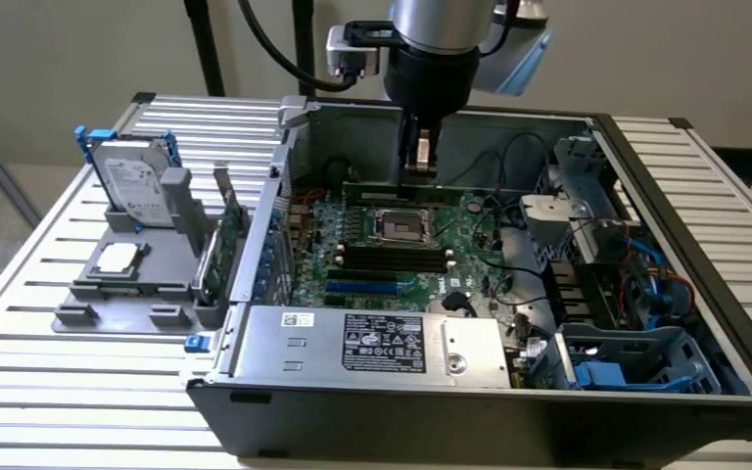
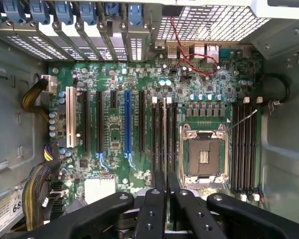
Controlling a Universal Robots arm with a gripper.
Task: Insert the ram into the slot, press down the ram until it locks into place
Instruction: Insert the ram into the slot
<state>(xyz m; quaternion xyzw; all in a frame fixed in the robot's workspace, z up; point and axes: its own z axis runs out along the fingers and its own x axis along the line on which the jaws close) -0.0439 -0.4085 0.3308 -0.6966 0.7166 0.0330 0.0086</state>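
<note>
Black two-finger gripper [image 2: 167, 196] is clamped on long thin green ram [image 1: 376, 192] stick, held clear above green mobo [image 2: 114, 149]; narrow black plastic slot [image 2: 168, 134] is seen unfilled.

Place: a robotics lab or workshop.
Signs: open computer case [image 1: 481, 416] on slatted metal surface [image 1: 50, 397], grey parts fixture [image 1: 121, 289].

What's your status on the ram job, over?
Gripper shut on the ram. Ram over the slot beside CPU socket, seating unclear. Red wires lie apart.
</note>
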